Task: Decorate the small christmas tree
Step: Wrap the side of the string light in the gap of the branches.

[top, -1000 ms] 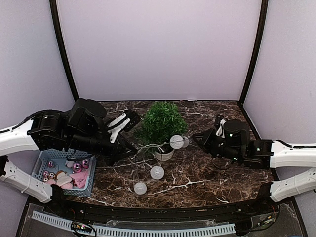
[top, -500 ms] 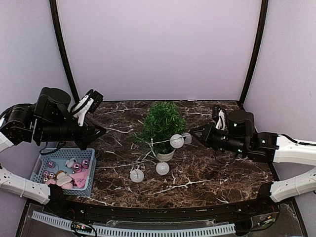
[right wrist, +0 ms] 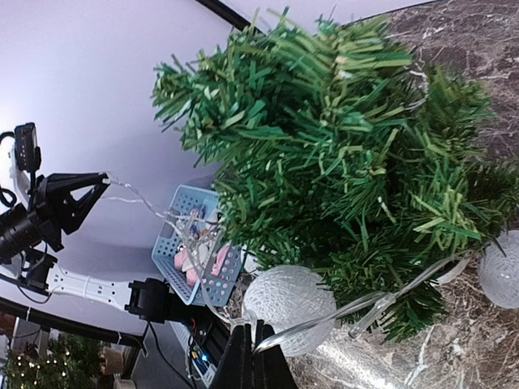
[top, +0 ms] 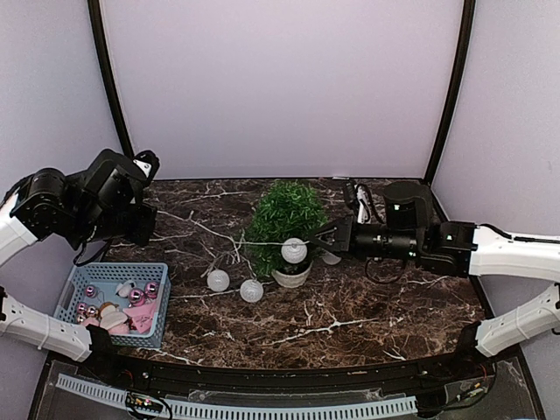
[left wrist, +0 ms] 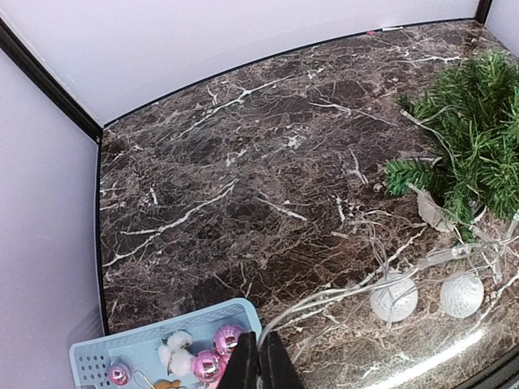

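Across the whole floor of the overhead view lies a dark brown marble table (top: 376, 306) with white veins, closed in by pale lilac walls (top: 280, 87).

Two black-and-white arms reach in from the sides. The left arm (top: 79, 206) is raised over the table's left edge, and the right arm (top: 437, 245) stretches in from the right towards the centre.

At the middle of the table, slightly towards the back, stands the small christmas tree (top: 284, 219) — bushy and dark green, upright in a round white pot (top: 291, 276).

At the lower left of the overhead view sits a pale blue basket (top: 74, 284) with perforated sides. It holds shiny pink baubles (left wrist: 212, 365) and some other small pink and white trinkets.

A thin clear light string (right wrist: 381, 304) with white balls on it runs between both grippers and the tree. The left gripper (left wrist: 259, 340) has its fingers pressed together, pinching the string; one strand loops away from the tips towards the tree. The right gripper (right wrist: 253, 331) is just beside the tree's right side, and its fingers pinch the string there as well.

One white ball (top: 295, 250) hangs against the tree's front, just above the pot. Two more — one (top: 218, 280) and another (top: 252, 290) — lie on the table to the left of the pot, near each other.
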`<move>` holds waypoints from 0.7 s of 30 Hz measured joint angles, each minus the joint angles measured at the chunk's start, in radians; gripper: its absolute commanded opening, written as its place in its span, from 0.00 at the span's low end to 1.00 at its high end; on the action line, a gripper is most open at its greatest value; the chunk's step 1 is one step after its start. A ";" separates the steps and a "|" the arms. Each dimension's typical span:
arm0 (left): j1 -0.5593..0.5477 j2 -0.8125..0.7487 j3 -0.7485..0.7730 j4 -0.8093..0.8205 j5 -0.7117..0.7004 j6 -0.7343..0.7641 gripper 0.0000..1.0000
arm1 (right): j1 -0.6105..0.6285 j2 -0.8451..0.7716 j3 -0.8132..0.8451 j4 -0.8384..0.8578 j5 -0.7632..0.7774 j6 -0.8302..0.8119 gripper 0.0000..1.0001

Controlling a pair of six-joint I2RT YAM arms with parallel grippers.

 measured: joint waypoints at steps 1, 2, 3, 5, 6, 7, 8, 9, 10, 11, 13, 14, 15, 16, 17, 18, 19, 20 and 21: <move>0.000 0.000 0.000 -0.002 -0.010 -0.004 0.00 | 0.007 0.010 0.003 0.000 -0.007 -0.006 0.00; 0.000 -0.001 0.000 -0.001 -0.015 -0.005 0.00 | 0.015 0.014 0.004 -0.001 -0.012 -0.009 0.00; 0.000 -0.005 -0.001 0.005 -0.017 -0.005 0.00 | 0.022 0.018 0.004 -0.002 -0.016 -0.013 0.00; 0.000 -0.016 -0.008 0.024 -0.018 -0.005 0.00 | 0.035 0.022 0.004 -0.006 -0.026 -0.020 0.00; 0.000 -0.022 -0.013 0.029 -0.018 -0.005 0.00 | 0.040 0.023 0.004 -0.008 -0.029 -0.024 0.00; 0.000 -0.029 -0.022 0.035 -0.021 -0.010 0.00 | 0.043 0.024 0.004 -0.007 -0.031 -0.029 0.00; 0.000 -0.034 -0.035 0.039 -0.024 -0.016 0.00 | 0.047 0.027 0.004 -0.007 -0.032 -0.031 0.00; 0.000 -0.040 -0.051 0.037 -0.026 -0.030 0.00 | 0.050 0.031 0.004 -0.007 -0.032 -0.034 0.00; 0.000 -0.042 -0.066 0.037 -0.029 -0.042 0.00 | 0.053 0.038 0.004 -0.006 -0.032 -0.035 0.00; 0.000 -0.043 -0.083 0.035 -0.031 -0.059 0.00 | 0.056 0.046 0.004 -0.006 -0.032 -0.036 0.00; 0.001 -0.043 -0.126 0.035 -0.031 -0.096 0.00 | 0.063 0.065 0.004 -0.006 -0.031 -0.036 0.00; 0.001 -0.041 -0.148 0.035 -0.029 -0.116 0.00 | 0.064 0.077 0.004 -0.006 -0.030 -0.037 0.00; 0.002 -0.038 -0.167 0.032 -0.026 -0.135 0.00 | 0.065 0.087 0.004 -0.006 -0.029 -0.038 0.00; 0.004 -0.034 -0.186 0.031 -0.023 -0.155 0.00 | 0.066 0.098 0.004 -0.006 -0.029 -0.039 0.00; 0.006 -0.028 -0.203 0.029 -0.019 -0.174 0.00 | 0.067 0.109 0.004 -0.005 -0.029 -0.039 0.00; 0.006 -0.023 -0.216 0.028 -0.016 -0.189 0.01 | 0.067 0.120 0.004 -0.004 -0.029 -0.039 0.00; 0.007 -0.016 -0.232 0.029 -0.012 -0.203 0.07 | 0.068 0.128 0.004 -0.003 -0.029 -0.039 0.00; 0.007 -0.009 -0.250 0.032 -0.005 -0.217 0.12 | 0.068 0.142 0.004 0.003 -0.029 -0.039 0.00; 0.007 -0.003 -0.264 0.036 0.003 -0.223 0.25 | 0.068 0.144 0.004 0.004 -0.029 -0.039 0.00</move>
